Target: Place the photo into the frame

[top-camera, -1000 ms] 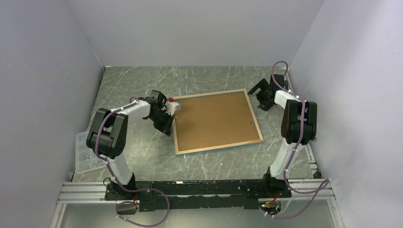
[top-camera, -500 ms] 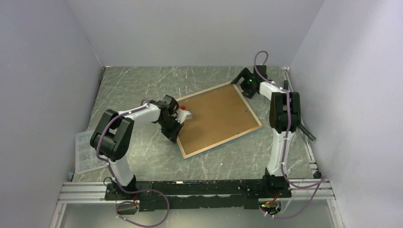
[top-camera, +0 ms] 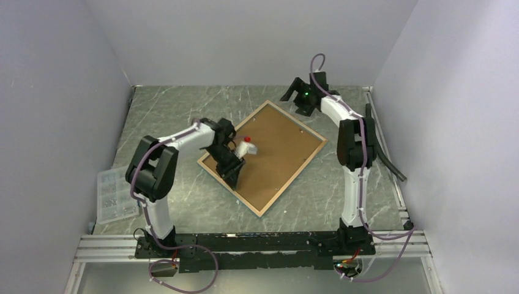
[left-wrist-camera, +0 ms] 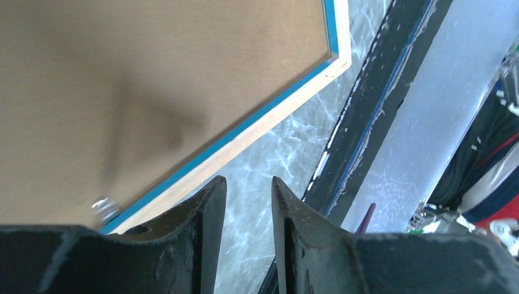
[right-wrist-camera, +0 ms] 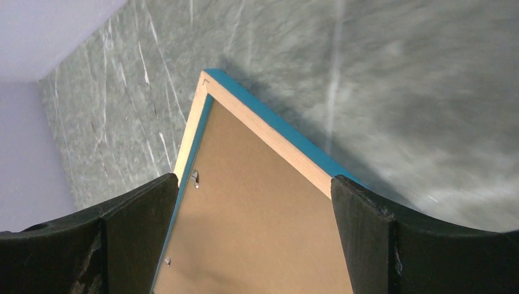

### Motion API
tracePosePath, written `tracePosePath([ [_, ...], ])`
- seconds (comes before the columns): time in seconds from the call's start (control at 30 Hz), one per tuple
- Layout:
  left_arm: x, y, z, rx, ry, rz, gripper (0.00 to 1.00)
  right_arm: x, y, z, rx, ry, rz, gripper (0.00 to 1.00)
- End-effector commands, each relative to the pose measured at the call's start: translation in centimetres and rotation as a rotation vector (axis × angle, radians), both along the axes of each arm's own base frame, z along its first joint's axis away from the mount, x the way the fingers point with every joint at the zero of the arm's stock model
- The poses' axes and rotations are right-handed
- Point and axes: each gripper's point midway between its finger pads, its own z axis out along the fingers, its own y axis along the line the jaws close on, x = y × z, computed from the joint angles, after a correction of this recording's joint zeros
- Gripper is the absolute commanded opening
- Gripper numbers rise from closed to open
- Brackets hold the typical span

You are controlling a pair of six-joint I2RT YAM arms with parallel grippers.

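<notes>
The frame (top-camera: 292,178) lies back-up on the table, turned like a diamond, and the brown backing panel (top-camera: 275,147) fills it. The photo is hidden. My left gripper (top-camera: 234,174) hangs at the frame's near-left edge. In the left wrist view the frame's blue and wood rim (left-wrist-camera: 245,131) runs just left of the left gripper (left-wrist-camera: 248,184), whose narrowly parted jaws show only table between them. My right gripper (top-camera: 300,98) hovers by the far corner. In the right wrist view it (right-wrist-camera: 254,180) stands wide open above the frame's corner (right-wrist-camera: 275,138), holding nothing.
A clear plastic box of small parts (top-camera: 113,196) sits at the table's left edge. A black bar (top-camera: 385,153) lies along the right wall. Small metal tabs (right-wrist-camera: 194,177) hold the backing panel. An aluminium rail (top-camera: 245,245) carries the arm bases.
The frame has turned counterclockwise from nearly square-on to a diamond. My left gripper moved with its near edge and its jaws parted. The right arm swung left to the far corner.
</notes>
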Motion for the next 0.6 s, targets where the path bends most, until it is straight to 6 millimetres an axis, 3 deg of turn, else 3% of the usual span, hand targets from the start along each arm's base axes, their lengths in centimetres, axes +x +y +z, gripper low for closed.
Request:
tracePosePath([
  [0.0, 4.9, 2.5, 6.5, -0.166, -0.130, 0.065, 0.40, -1.0, -5.3, 7.9, -0.028, -0.109, -0.115, 1.00],
  [0.1, 12.6, 6.0, 7.2, -0.096, -0.265, 0.287, 0.39, -3.8, -5.1, 8.6, -0.029, -0.097, -0.110, 1.00],
  [0.17, 17.7, 8.8, 6.7, -0.029, -0.339, 0.456, 0.38, -6.3, -4.9, 7.8, -0.029, -0.050, -0.106, 1.00],
  [0.23, 21.2, 10.7, 6.0, -0.021, -0.360, 0.573, 0.38, -10.0, -5.2, 5.5, -0.015, 0.020, -0.121, 1.00],
  [0.27, 22.3, 11.3, 5.8, -0.036, -0.357, 0.610, 0.38, -11.5, -5.4, 5.7, -0.002, 0.020, -0.129, 1.00],
  [0.4, 24.3, 11.7, 3.6, -0.059, -0.315, 0.667, 0.38, -17.7, -5.7, 3.1, 0.016, 0.105, -0.138, 1.00],
  [0.57, 24.2, 11.6, 0.4, -0.034, -0.250, 0.691, 0.36, -23.4, -5.9, 0.4, 0.027, 0.198, -0.120, 1.00],
])
